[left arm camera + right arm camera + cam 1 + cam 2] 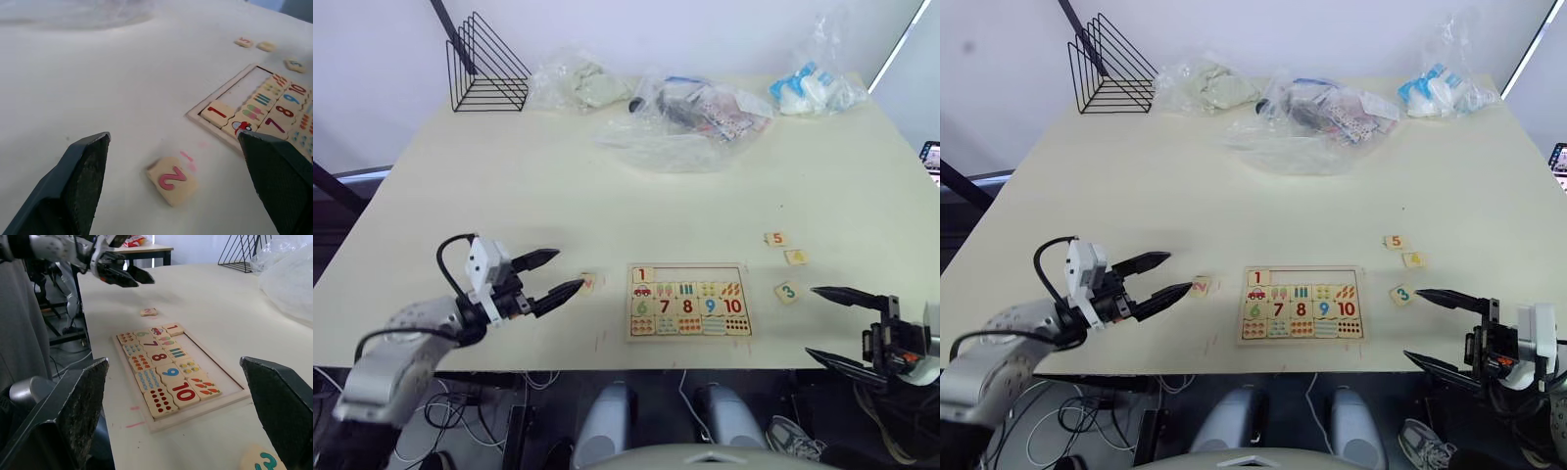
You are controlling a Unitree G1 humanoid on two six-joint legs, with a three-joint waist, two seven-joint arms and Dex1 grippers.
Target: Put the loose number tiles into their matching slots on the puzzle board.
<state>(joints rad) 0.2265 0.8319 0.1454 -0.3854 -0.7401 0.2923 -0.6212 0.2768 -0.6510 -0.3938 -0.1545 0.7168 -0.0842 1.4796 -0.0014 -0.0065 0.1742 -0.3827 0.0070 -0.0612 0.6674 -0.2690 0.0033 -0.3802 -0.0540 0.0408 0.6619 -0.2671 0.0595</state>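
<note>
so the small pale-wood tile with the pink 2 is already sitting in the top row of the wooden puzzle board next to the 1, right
No. The small pale-wood tile with the pink 2 lies loose on the table, beside the pale-wood puzzle board and between the open left gripper's fingers. Only the red 1 tile sits in the top row, as the left wrist view shows.

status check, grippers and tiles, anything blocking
Left gripper open, fingertips beside the 2 tile. Right gripper open, near the 3 tile. Tile 1 seated in puzzle board; 5 tile loose. Nothing blocking.
</note>
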